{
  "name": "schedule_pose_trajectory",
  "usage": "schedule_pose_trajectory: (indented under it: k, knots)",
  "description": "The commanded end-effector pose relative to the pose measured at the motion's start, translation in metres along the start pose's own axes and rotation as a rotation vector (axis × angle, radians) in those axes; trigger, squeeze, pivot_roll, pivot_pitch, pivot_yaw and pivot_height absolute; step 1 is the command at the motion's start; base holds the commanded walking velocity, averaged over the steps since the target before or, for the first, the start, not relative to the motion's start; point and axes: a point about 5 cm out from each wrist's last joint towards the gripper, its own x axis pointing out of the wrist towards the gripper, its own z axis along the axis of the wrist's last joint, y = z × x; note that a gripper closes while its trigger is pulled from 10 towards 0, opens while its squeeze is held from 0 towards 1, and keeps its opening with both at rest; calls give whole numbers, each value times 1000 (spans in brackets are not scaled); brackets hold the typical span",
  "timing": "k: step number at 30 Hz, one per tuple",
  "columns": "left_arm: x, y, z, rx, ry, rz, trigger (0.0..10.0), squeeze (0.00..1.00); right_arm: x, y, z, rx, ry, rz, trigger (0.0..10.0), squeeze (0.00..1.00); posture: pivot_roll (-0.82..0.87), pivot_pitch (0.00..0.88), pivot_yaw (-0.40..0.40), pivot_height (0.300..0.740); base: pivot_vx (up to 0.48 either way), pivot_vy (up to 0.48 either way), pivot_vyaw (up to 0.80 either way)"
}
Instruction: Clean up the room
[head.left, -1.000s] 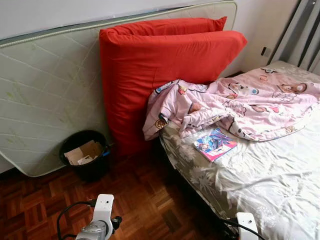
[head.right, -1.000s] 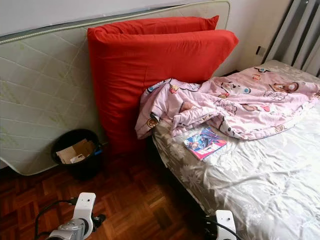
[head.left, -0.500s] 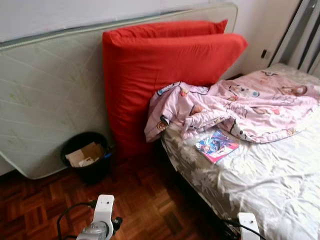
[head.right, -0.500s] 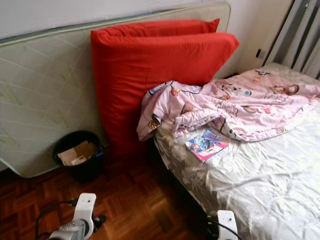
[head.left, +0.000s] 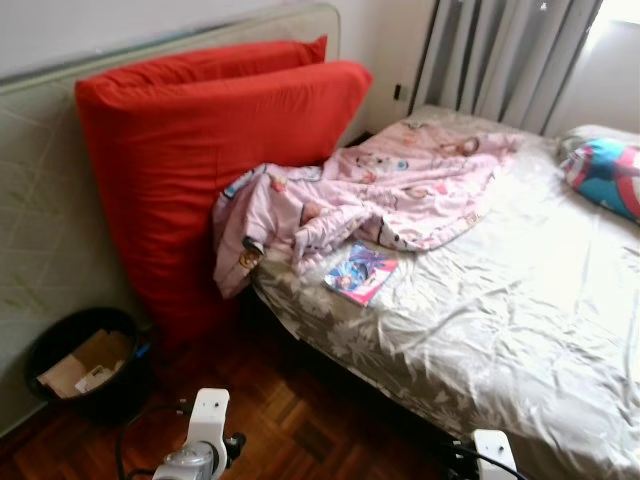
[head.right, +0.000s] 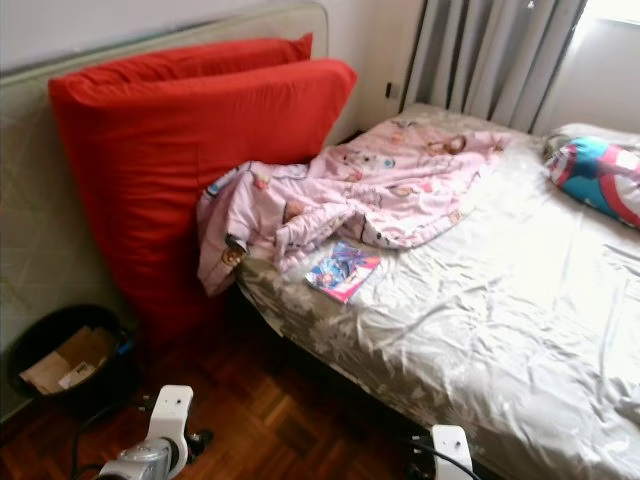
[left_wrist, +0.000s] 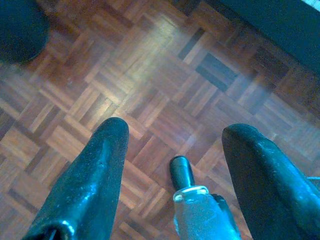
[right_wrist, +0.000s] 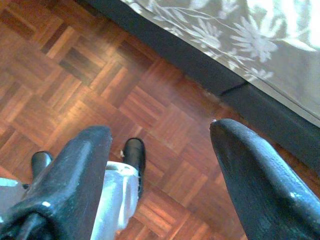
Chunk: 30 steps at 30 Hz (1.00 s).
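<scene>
A colourful book (head.left: 359, 272) lies on the grey floral sheet of the bed (head.left: 500, 320), near its left edge. Beside it a pink cartoon-print blanket (head.left: 370, 190) is bunched up and spills over the bed's corner. A blue and red pillow (head.left: 610, 175) rests at the far right of the bed. Both arms hang low at the bottom of the picture. In the wrist views my left gripper (left_wrist: 175, 150) and my right gripper (right_wrist: 160, 150) are open over the parquet floor, holding nothing.
Two big red cushions (head.left: 210, 160) lean against a pale mattress (head.left: 40, 230) standing by the wall. A black bin (head.left: 80, 360) with cardboard scraps stands on the parquet at the left. Grey curtains (head.left: 500, 55) hang behind the bed.
The camera has turned to the right: the bin and cushions slid left, and the curtains, more of the bed and the pillow came into view. The arms still hang low, moving along with the turn.
</scene>
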Motion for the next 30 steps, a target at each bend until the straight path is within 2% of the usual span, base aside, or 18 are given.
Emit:
schedule_pose_trajectory:
  k: [1, 30]
  knots:
    - [-1, 3, -6, -2, 24, 4, 10000, 0, 0, 1, 3, -10, -6, 3, 10000, 0, 25, 0, -14, 740, 0, 0, 0]
    - [-1, 3, -5, 2, 26, -1, 10000, 0, 1, 1, 3, -12, -3, 12, 10000, 0, 27, 0, -12, 740, 0, 0, -800]
